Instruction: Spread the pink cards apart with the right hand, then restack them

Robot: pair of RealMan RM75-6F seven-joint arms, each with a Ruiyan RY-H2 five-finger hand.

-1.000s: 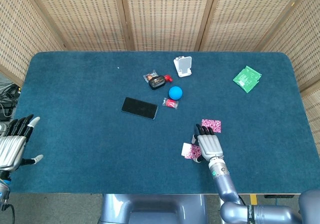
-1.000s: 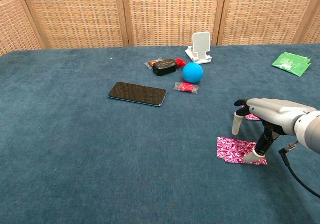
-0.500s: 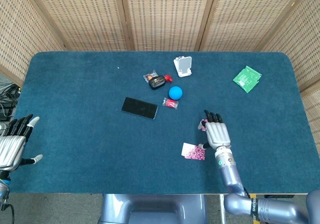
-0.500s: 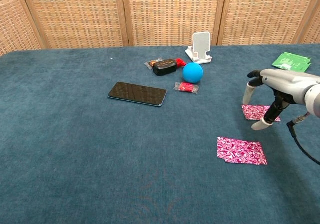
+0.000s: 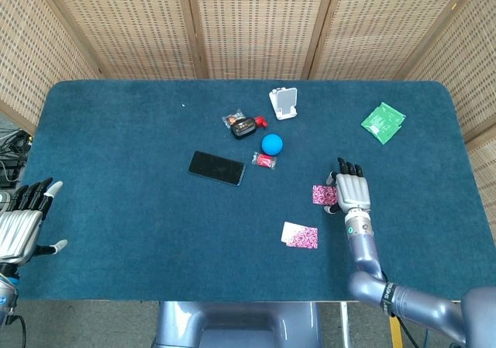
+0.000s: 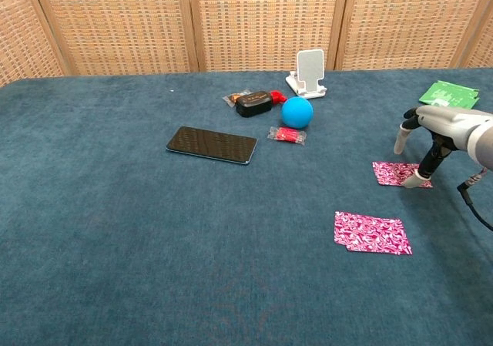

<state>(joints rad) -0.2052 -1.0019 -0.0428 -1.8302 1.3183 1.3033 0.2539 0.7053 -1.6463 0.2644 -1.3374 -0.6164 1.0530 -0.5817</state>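
**Right hand shifts from the near cards to the far card**

Head view: the right hand now sits over the right edge of the far pink card, which lies to the lower right of the blue ball. A second ago this hand was lower down, resting on the near pink cards; it has since lifted off them and travelled away from the robot. Its index finger and thumb bend down, held apart, palm down, gripping nothing. The near cards are now fully exposed, below and slightly right of the ball, well apart from the far card. The left hand hovers at the desk's left edge, far to the lower left of the ball, fingers spread and empty, where it was before.

Chest view: the right hand arches over the far pink card, a fingertip down at the card's right edge; whether it presses the card I cannot tell. The near pink cards lie in front of and right of the ball, slightly fanned.

My reading: spreading looks finished, and the hand is starting to gather the far card back toward the near ones.

No containers are in either view.
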